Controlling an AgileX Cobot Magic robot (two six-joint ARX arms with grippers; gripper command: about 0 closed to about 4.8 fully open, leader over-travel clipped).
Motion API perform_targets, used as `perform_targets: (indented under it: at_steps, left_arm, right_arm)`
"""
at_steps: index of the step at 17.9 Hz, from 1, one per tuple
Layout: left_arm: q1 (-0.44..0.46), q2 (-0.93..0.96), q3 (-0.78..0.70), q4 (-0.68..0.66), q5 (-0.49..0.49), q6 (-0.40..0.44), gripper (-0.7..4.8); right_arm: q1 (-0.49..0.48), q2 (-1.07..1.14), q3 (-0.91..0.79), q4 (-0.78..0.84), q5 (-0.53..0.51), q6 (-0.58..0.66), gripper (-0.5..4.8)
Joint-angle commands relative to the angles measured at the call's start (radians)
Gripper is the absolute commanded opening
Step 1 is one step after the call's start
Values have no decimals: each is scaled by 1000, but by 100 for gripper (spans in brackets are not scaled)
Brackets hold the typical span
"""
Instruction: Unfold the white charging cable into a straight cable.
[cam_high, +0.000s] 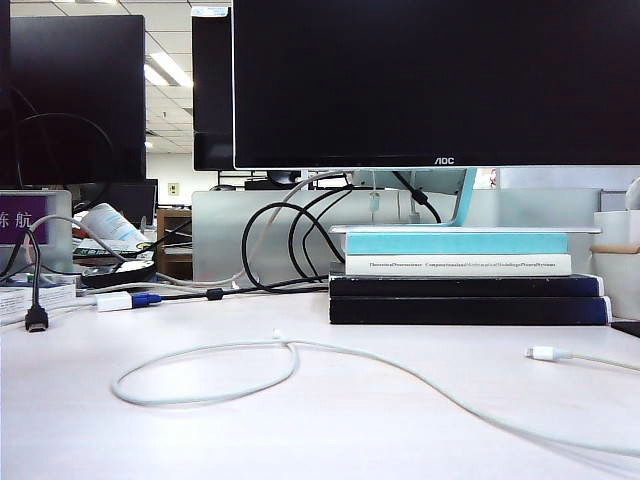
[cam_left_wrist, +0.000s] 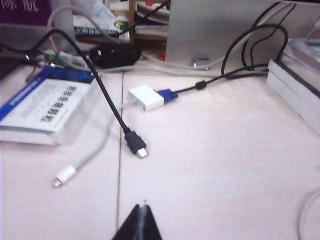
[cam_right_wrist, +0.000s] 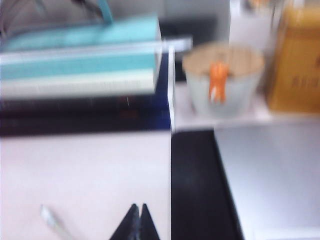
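Note:
The white charging cable (cam_high: 200, 395) lies on the pale table in a wide loop at the left. From the loop it runs off to the lower right. One white plug (cam_high: 545, 353) rests at the right, its cord leaving the frame edge. In the left wrist view only a curve of this cable (cam_left_wrist: 306, 216) shows at the edge, well away from my left gripper (cam_left_wrist: 143, 206), which hovers shut and empty over bare table. My right gripper (cam_right_wrist: 137, 206) is shut and empty too, with a blurred white plug (cam_right_wrist: 48, 216) lying a little to its side. Neither gripper appears in the exterior view.
A stack of books (cam_high: 465, 285) stands under the monitor (cam_high: 435, 80). Near the left gripper are a black plug (cam_left_wrist: 136, 145), a white adapter (cam_left_wrist: 146, 97) with a blue plug and its own short cord, and a box (cam_left_wrist: 47, 107). A black mat (cam_right_wrist: 197, 185) and cup (cam_right_wrist: 222, 80) flank the right gripper.

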Motion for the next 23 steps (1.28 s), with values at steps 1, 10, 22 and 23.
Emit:
perform_targets:
  at_steps: [1, 10, 22, 23]
  left_arm:
    - [-12, 1, 1, 18, -2, 3, -6]
    - [-273, 1, 1, 30, -84, 56, -6]
    - [-288, 1, 1, 45, -304, 91, -5]
    - [-288, 1, 1, 44, -297, 81, -5]
  right_arm:
    - [0, 1, -5, 19, -16, 7, -6]
    - [1, 1, -5, 84, -106, 8, -5]
    - [0, 1, -5, 163, -75, 68, -6]
    - [0, 1, -5, 163, -59, 81, -6]
